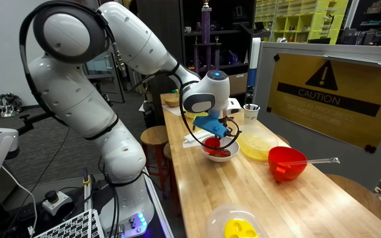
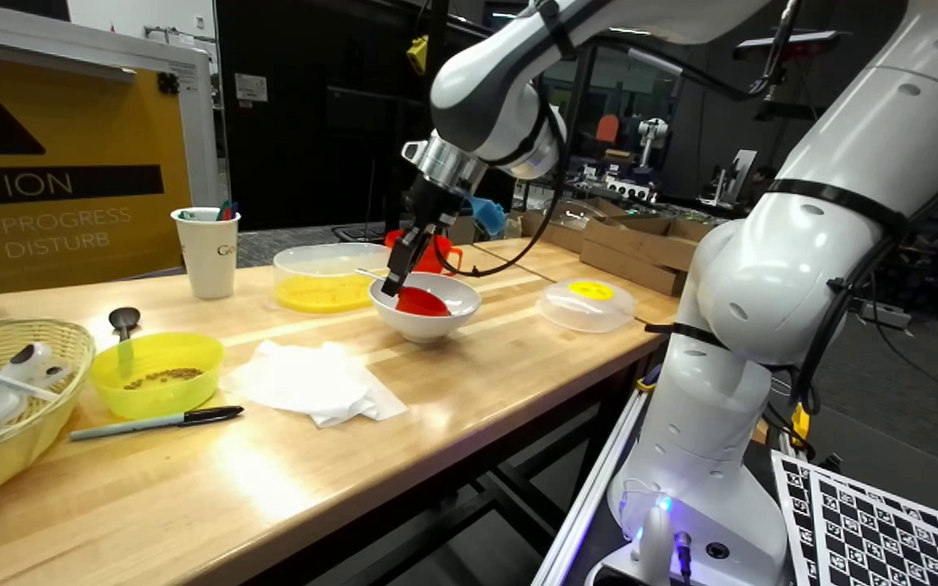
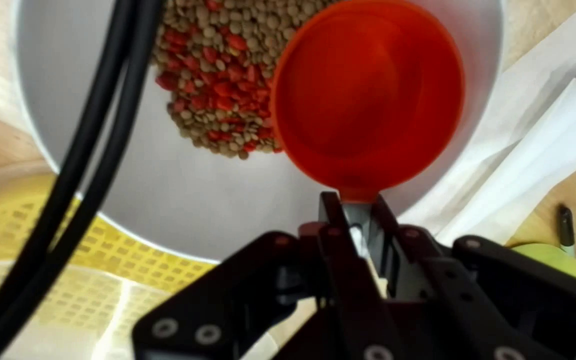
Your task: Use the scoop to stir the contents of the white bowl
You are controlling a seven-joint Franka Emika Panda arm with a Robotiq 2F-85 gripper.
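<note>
In the wrist view the white bowl (image 3: pixel 178 195) holds a pile of brown lentils mixed with red pieces (image 3: pixel 223 85). The red scoop (image 3: pixel 368 95) sits inside this bowl, its round cup beside and partly over the pile, looking empty. My gripper (image 3: pixel 354 205) is shut on the scoop's short handle end, one finger on each side. Both exterior views show the same: the scoop (image 1: pixel 212 144) (image 2: pixel 422 302) within the bowl (image 1: pixel 219 159) (image 2: pixel 428 330), and the gripper (image 2: pixel 396 281) reaching down over its rim. The scoop's underside is hidden.
A yellow perforated container (image 1: pixel 256 145) stands close beside the bowl, and a red bowl (image 1: pixel 287 163) with a clear utensil lies farther along. Paper towel (image 2: pixel 318 382), a yellow bowl (image 2: pixel 159 374) and a paper cup (image 2: pixel 210 252) are on the other side. A black cable (image 3: pixel 103 125) loops near the gripper.
</note>
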